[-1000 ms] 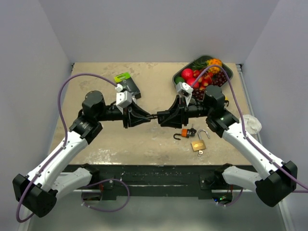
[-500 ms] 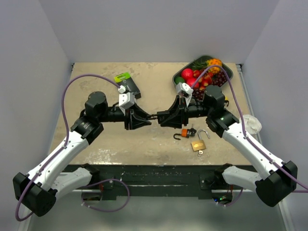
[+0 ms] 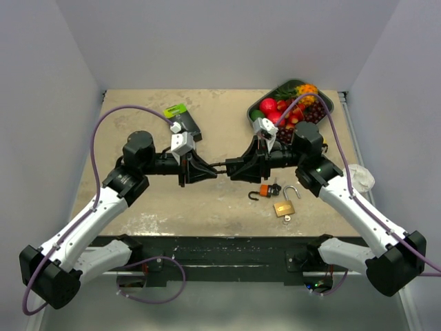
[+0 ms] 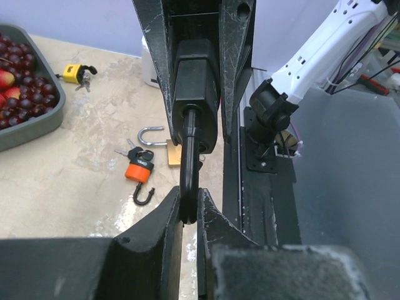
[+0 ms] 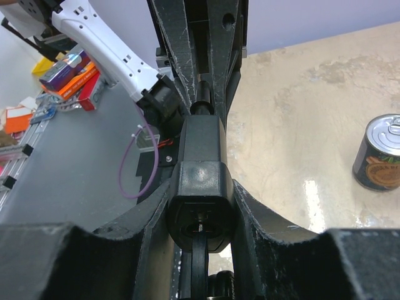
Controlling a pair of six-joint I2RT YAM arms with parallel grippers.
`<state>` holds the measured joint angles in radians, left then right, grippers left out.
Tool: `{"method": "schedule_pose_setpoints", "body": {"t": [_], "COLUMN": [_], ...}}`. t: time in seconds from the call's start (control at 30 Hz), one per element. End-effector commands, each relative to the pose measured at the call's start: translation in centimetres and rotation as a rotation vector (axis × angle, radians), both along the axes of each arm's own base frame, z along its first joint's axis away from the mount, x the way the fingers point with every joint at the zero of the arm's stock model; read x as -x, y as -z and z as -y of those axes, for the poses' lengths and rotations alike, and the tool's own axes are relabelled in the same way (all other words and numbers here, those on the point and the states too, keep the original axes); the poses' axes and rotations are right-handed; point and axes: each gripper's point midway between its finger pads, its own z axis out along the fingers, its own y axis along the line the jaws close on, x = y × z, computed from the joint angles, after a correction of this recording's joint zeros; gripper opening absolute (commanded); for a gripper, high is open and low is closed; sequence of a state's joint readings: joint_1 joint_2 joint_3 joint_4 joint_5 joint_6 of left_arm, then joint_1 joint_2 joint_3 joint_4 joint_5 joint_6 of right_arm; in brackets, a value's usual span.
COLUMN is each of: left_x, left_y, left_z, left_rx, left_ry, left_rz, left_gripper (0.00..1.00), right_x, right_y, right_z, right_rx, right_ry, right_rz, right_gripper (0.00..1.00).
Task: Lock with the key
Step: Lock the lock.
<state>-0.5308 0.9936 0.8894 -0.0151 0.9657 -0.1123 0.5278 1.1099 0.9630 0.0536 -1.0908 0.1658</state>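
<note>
A black padlock [image 3: 238, 167] hangs in the air between my two grippers above the middle of the table. My right gripper [image 3: 233, 167] is shut on the lock body [image 5: 200, 181], and a black key [image 5: 199, 262] sits in the keyhole at its near end. My left gripper [image 3: 209, 172] is shut on the bend of the black shackle [image 4: 188, 181], which runs on into the lock body [image 4: 195, 81]. In the left wrist view the shackle is pinched tight between my left gripper's [image 4: 189, 203] pads.
An orange padlock [image 3: 264, 192] with an open shackle and a brass padlock [image 3: 284, 207] lie on the table below the right gripper. A fruit tray [image 3: 325, 108] stands back right, a green and black package [image 3: 182, 121] back left, and a tin can [image 5: 379, 152] on the table.
My left arm has barely moved, and the gap between the two grippers has stayed about the same. The right arm has stayed still.
</note>
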Motion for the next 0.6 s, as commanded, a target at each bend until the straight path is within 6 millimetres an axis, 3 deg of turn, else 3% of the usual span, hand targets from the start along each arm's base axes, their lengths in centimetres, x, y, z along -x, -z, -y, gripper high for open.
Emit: {"method": "schedule_pose_setpoints", "body": {"t": [0.0,0.57], "left_x": [1.5,1.4], "left_y": [-2.2,-4.5], "left_z": [1.0,3.0], "left_rx": [0.072,0.155], "left_ry": [0.082,0.086], "left_rz": [0.003,-0.027], "left_gripper": [0.00,0.00], "right_x": [-0.1,3.1], "right_y": [-3.6,-2.3], "right_z": [-0.1,-2.9], "right_rx": [-0.081,-0.088], "right_ry": [-0.003,-0.126], "right_rz": [0.156,0.112], "right_gripper": [0.00,0.00]}}
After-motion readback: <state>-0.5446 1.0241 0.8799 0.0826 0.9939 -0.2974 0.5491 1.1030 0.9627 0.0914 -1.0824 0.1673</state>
